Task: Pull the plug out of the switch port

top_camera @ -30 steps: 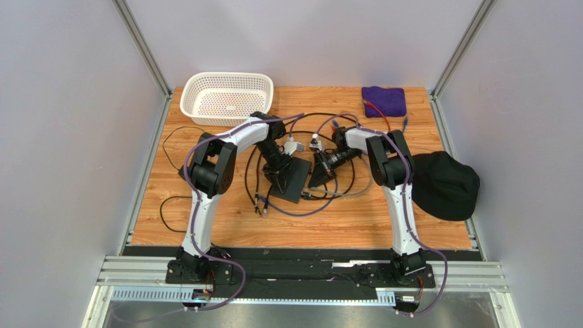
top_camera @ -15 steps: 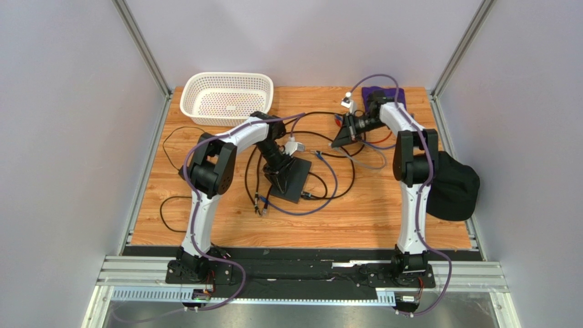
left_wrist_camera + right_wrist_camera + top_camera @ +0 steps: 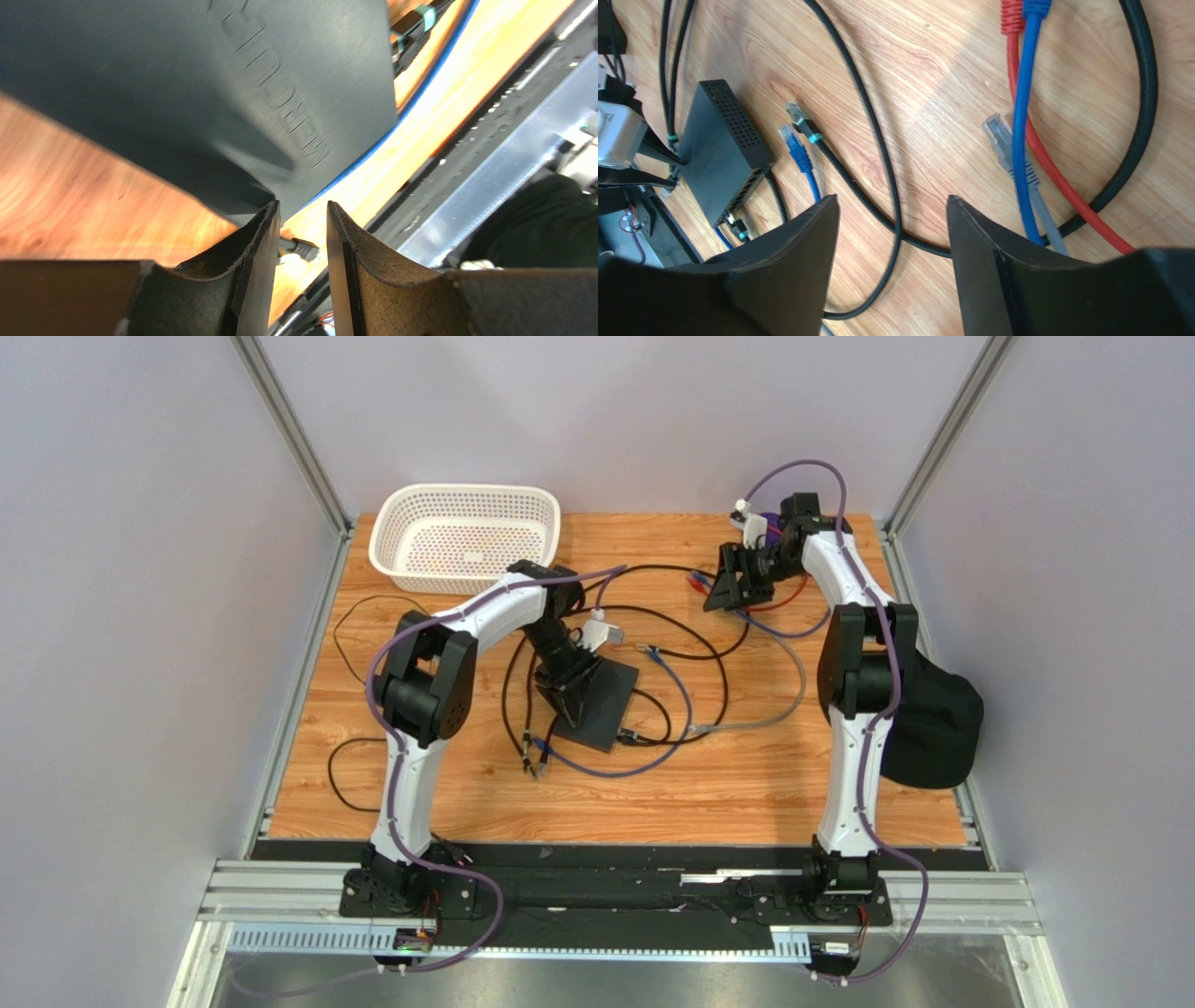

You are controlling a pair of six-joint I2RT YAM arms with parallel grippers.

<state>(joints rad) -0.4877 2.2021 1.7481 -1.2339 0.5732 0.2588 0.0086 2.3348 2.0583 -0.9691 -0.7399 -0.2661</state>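
Wood table (image 3: pixel 786 784) | left gripper (image 3: pixel 302 208) barely parted, empty, at switch (image 3: pixel 210 91) | right gripper (image 3: pixel 892 204) wide, empty | you: pin switch, pull plug (image 3: pixel 740 229) straight.

Centre of table (image 3: pixel 786 784): switch (image 3: pixel 596 703), lying flat, skewed to the table edges. At its near-left corner: left gripper (image 3: pixel 561 676). Back-left corner: basket (image 3: pixel 463 535). Back right, well apart from switch: right gripper (image 3: pixel 732 588), over the boards. Right edge, beside right arm: cap (image 3: pixel 933 731). Behind and right of switch, between the two grippers: cables (image 3: pixel 701 637) in loops. Near-left of switch: two loose plugs (image 3: pixel 533 753) on the boards. Just beside switch on the right gripper's side: two more plug ends (image 3: pixel 798 140), apart from it.
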